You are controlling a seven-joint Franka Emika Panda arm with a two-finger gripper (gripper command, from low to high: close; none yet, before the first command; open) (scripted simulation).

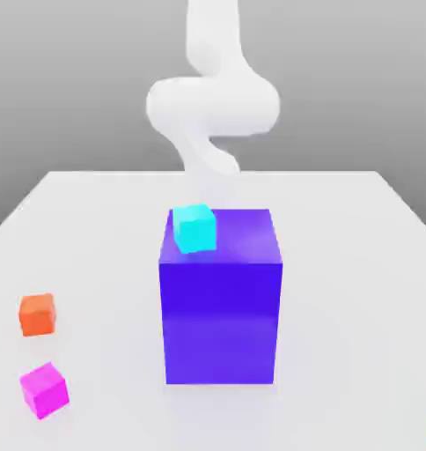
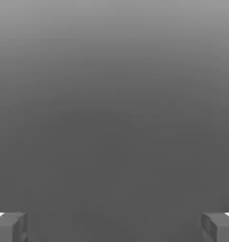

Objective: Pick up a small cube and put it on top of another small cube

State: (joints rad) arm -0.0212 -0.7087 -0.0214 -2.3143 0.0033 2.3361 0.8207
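The gripper (image 2: 114, 229) holds its jaws wide apart, grasping and touching nothing. The small magenta-pink cube (image 1: 44, 389) sits on the white table (image 1: 340, 264) at the near left, just nearer than an orange cube (image 1: 37, 314).

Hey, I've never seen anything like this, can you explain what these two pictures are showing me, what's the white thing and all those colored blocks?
These are simulator renders. The white shape is a robot arm, seen from a camera off the arm. On the pale table stands a big blue-violet block with a cyan cube on top. Toward that view's left lie an orange cube and a small magenta-pink cube. The other picture comes from a camera on the hand: its gripper has two grey fingertips spread wide apart, holding nothing.
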